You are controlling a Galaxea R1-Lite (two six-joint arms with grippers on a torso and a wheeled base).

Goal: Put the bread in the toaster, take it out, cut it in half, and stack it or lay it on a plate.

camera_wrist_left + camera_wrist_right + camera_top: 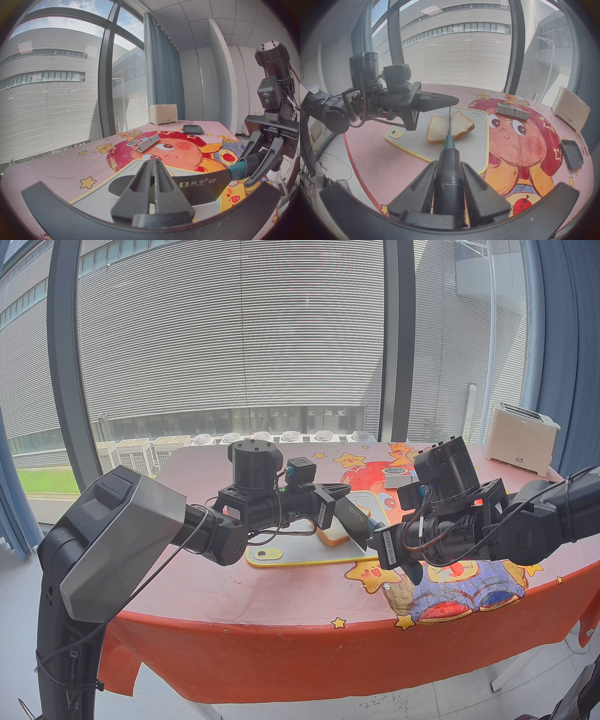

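Black-handled knife point(449, 145) sits clamped in your right gripper point(449, 165), jaws tight on the handle and the blade pointing straight ahead from the wrist. Just under the blade, the bread point(437, 128) lies flat, a single uncut slice, on the pale cutting board point(468, 147). The blade's line crosses the middle of the slice, square to its longer side, so a downward press looks set to split it into two near-equal halves. Whether the edge already touches the crust cannot be told. Past the bread, your left gripper point(454, 100) hangs just above the slice's far side, fingers pinched together and holding nothing. It points across the blade's line and sits close enough that you should watch the clearance. The right arm is the one placed to cut. Farther off on the table, the dark plate point(572, 153) and the toaster point(571, 109) stand well apart from the board.
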